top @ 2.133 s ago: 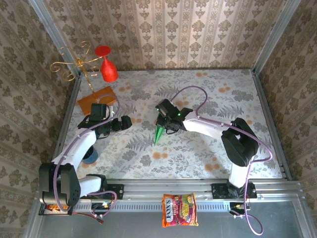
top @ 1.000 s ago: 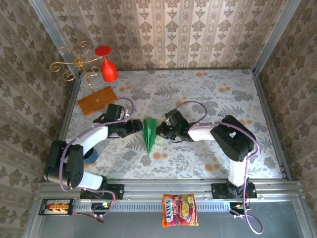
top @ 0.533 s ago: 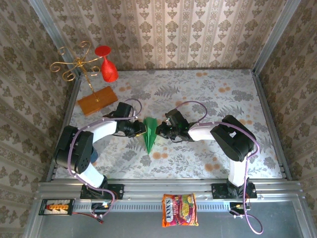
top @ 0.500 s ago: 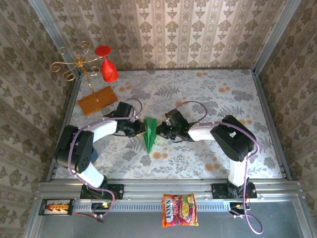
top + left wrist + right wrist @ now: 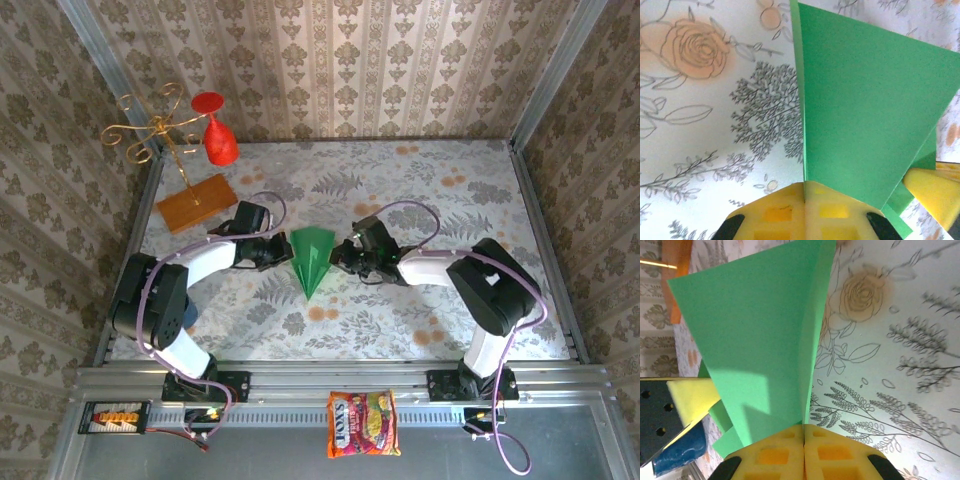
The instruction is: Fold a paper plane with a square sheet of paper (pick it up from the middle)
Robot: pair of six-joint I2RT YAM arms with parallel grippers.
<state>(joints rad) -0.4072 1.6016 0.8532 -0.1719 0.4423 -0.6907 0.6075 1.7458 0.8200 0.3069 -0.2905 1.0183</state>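
Observation:
The square sheet of paper is folded into a bright green paper plane (image 5: 311, 258). It hangs at mid-table, wings spread into a wide wedge with the tip toward the near edge. My left gripper (image 5: 283, 252) is shut on its left wing, and my right gripper (image 5: 339, 259) is shut on its right wing. In the left wrist view the yellow pads meet at the left gripper (image 5: 804, 186), pinching the green paper plane (image 5: 865, 110) along its edge. In the right wrist view the right gripper (image 5: 804, 426) clamps a fold of the paper plane (image 5: 755, 335).
An orange-brown board (image 5: 195, 202) lies at the back left, with a gold wire stand (image 5: 150, 130) and a red glass (image 5: 218, 137) behind it. A blue object (image 5: 184, 318) sits by the left arm. A snack packet (image 5: 362, 424) lies on the near rail.
My left gripper has closed on the plane's left wing. The right gripper has shifted right, and the plane has spread from a slim dart into a wider wedge.

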